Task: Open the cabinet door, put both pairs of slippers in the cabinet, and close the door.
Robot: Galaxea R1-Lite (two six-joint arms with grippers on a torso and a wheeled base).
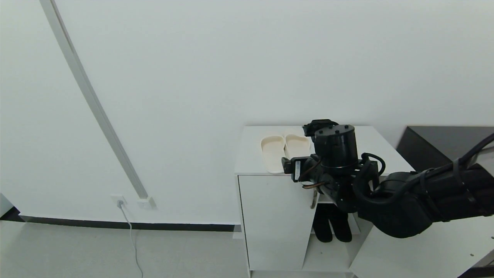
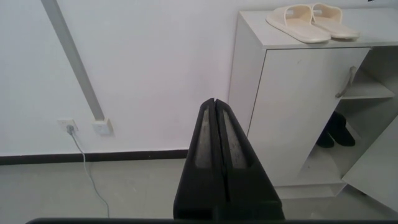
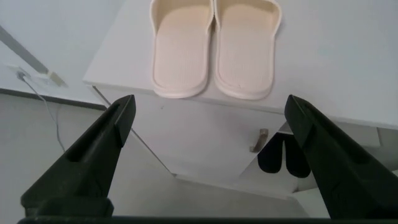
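A pair of cream slippers [image 1: 285,150] lies side by side on top of the white cabinet [image 1: 276,220]. My right gripper [image 3: 210,102] hangs open above the cabinet's front edge, with the cream slippers [image 3: 214,46] just beyond its fingertips and nothing between them. A pair of black slippers [image 1: 332,227] stands on the cabinet's lower shelf, behind the open right door [image 1: 401,251]. The left door with its metal handle [image 3: 256,140] is closed. My left gripper [image 2: 215,143] is shut and empty, about level with my right one, in front of the cabinet [image 2: 298,112] and toward its left.
A wall socket with a white cable [image 1: 120,201] and a slanted wall conduit [image 1: 92,100] are left of the cabinet. A dark table [image 1: 444,143] stands to its right. Open grey floor [image 1: 115,251] lies left of the cabinet.
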